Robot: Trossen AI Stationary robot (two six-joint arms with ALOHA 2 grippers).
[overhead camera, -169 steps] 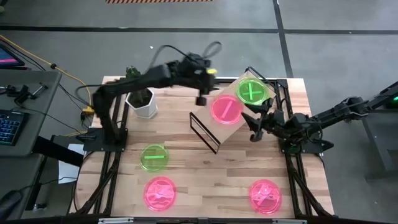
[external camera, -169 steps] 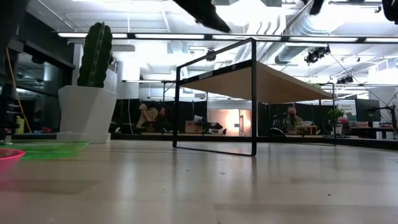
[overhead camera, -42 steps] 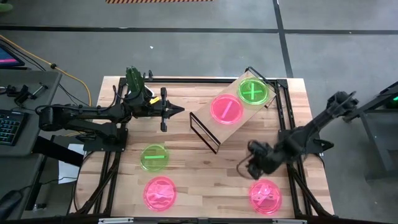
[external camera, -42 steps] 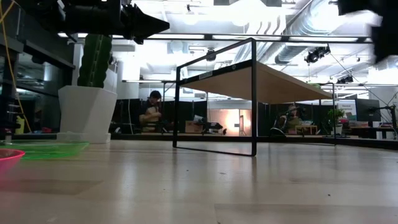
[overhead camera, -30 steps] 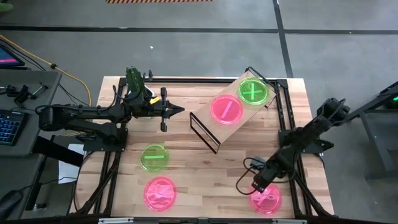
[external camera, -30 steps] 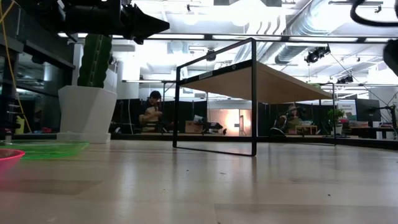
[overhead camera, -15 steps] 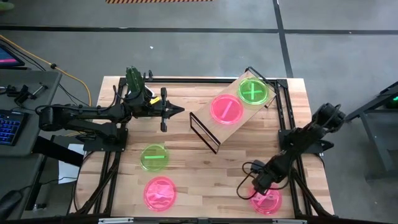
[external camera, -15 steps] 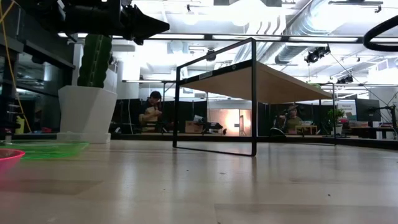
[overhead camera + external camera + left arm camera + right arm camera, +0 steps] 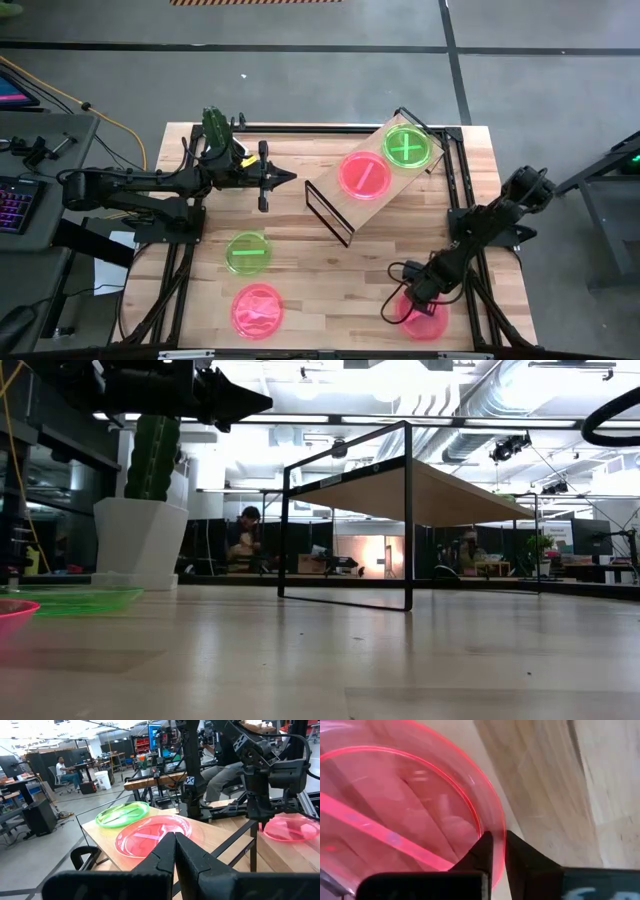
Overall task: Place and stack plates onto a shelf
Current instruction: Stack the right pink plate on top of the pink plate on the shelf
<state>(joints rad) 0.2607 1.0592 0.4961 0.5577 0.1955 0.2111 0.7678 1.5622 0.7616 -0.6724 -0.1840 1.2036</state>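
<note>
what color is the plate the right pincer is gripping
Neon pink-red plate, rim pinched in the right pincer; clearest in the right wrist view.

The shelf [image 9: 372, 179] on the table [image 9: 330, 270] carries seemingly two plates.

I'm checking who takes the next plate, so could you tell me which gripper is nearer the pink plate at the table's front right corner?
Right. The right gripper is shut on the rim of that pink plate. The left gripper hovers shut far across the table, beside the shelf.
</note>
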